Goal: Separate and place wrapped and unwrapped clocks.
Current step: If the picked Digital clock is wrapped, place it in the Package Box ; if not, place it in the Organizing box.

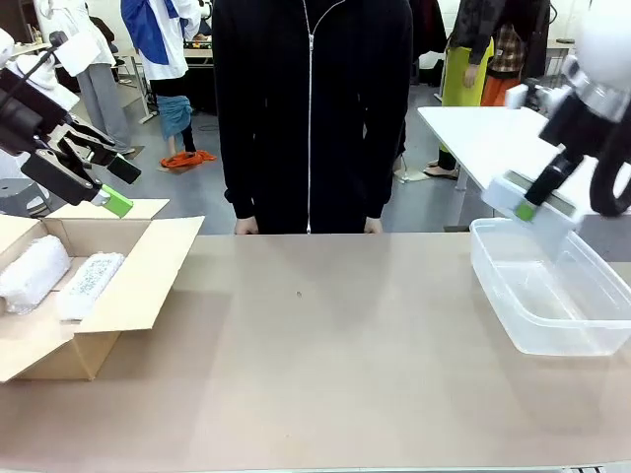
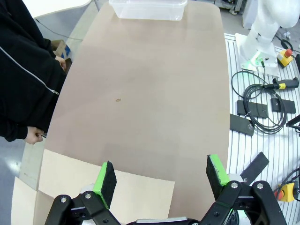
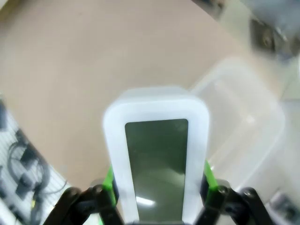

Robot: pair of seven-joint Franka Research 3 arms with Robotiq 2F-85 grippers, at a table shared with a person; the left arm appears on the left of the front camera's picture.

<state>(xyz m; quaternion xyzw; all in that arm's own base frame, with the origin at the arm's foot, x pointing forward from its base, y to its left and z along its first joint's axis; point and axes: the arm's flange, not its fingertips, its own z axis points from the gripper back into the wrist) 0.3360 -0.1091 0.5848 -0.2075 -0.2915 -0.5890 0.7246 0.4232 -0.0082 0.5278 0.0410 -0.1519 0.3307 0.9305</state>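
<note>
1. Front view: an open cardboard box (image 1: 138, 281) sits at the left end of the table (image 1: 325, 365). Two wrapped bundles (image 1: 35, 274) (image 1: 91, 284) lie side by side inside it, just beside each other.
2. The left gripper (image 1: 113, 187) hangs above the box's far flap, its green-padded fingers spread wide with nothing between them.
3. Left wrist view: the same gripper (image 2: 161, 176) shows its two green pads (image 2: 107, 180) well apart over the box flap (image 2: 108, 192), with bare tabletop beyond.
4. Across the table from the box, at the right end, stands a clear plastic bin (image 1: 552, 296). The right gripper (image 1: 527, 209) is above the bin's far rim, clamped on the unwrapped clock (image 1: 523, 200).
5. Right wrist view: the clock (image 3: 157, 164), white with a grey-green screen, stands upright between the green fingers (image 3: 110, 180), which press on its two long sides. The bin (image 3: 243, 122) lies below and beyond it.
6. A person in a black zipped jacket (image 1: 311, 108) stands at the table's far edge, between box and bin.
</note>
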